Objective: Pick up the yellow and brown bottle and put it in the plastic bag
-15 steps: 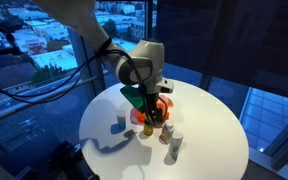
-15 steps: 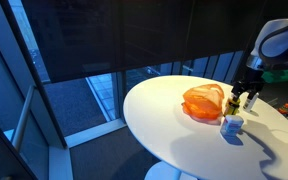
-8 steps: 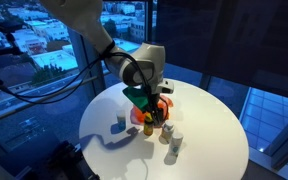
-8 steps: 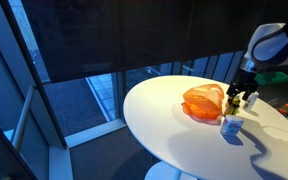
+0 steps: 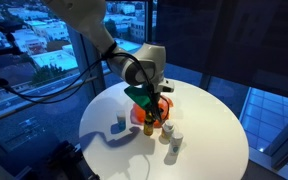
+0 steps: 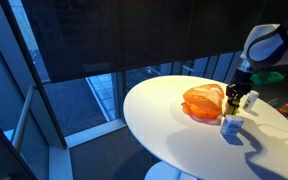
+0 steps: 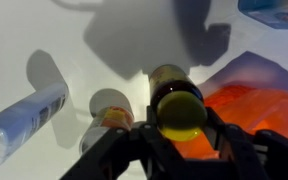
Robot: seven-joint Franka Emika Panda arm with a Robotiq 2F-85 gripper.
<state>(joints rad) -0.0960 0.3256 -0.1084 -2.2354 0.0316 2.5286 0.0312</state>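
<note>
The yellow and brown bottle (image 7: 177,108) stands upright on the white round table, its yellow cap facing the wrist camera. My gripper (image 7: 180,120) has come down over it, and both fingers (image 7: 217,128) are closing around the cap's sides, not yet shut on the bottle. The orange plastic bag (image 7: 259,95) lies crumpled right beside the bottle. In both exterior views the gripper (image 5: 149,108) (image 6: 238,93) hangs low over the bottle (image 6: 235,101) at the bag's (image 5: 162,108) (image 6: 202,102) edge.
A white bottle (image 7: 24,115) stands upright and a small white-capped bottle (image 7: 110,112) stands close to the gripper. One more small container stands on the table (image 5: 214,130). Dark windows surround the table.
The jaws have closed from wide open to about half open around the bottle's cap. The arm has shifted slightly toward the bag; the bottle and bag stay in place.
</note>
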